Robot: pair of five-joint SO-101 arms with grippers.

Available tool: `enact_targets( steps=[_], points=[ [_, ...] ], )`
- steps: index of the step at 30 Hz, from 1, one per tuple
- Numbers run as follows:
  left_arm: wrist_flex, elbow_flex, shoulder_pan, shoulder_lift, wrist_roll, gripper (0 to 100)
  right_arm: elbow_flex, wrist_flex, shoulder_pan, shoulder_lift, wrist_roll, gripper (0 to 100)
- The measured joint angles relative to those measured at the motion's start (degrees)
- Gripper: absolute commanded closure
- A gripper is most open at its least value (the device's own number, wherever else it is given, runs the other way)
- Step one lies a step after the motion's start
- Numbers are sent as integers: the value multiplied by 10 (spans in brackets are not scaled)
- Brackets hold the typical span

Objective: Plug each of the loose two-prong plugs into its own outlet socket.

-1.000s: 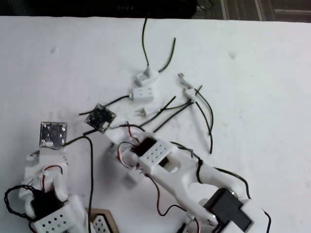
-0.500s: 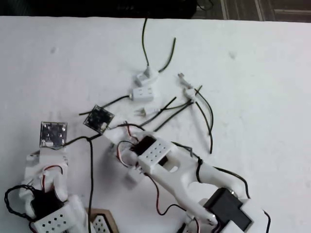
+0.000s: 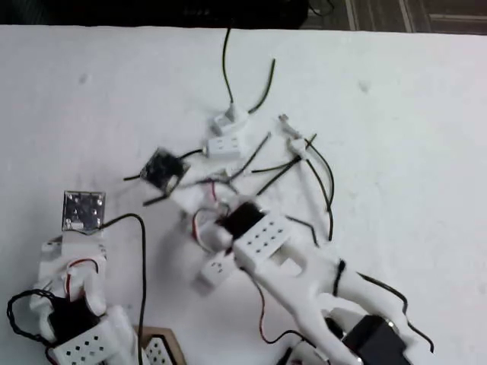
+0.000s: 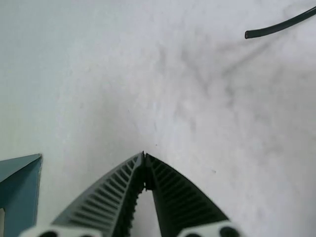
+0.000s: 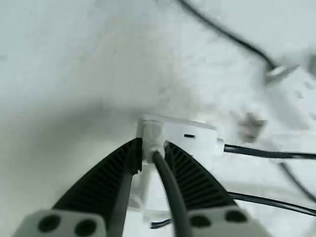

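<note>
The right arm (image 3: pixel 304 274) had pushed toward the outlet socket (image 3: pixel 225 146), dragging the dark cords (image 3: pixel 259 148) nearer it; insertion seemed under way; the right end effector (image 5: pixel 153 145), just short of the socket, was clamped on a white plug (image 5: pixel 151 134); whether its prongs sat inside the slotted white block (image 5: pixel 190 136) touching it was unclear; the left end effector (image 4: pixel 144 159), well apart from the socket, was closed on nothing.
</note>
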Motion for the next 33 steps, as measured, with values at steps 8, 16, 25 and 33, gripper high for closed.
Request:
enact_targets(
  steps=[8,16,25,33],
  points=[
    [0,0,0,0,0,977,-134,69,75,-15,0,981],
    [0,0,0,0,0,977,-232,72,200,-15,18,981],
    [0,0,0,0,0,977,-236,-14,327,116,34,978],
    [0,0,0,0,0,977,-303,-110,373,285,34,977]
  ],
)
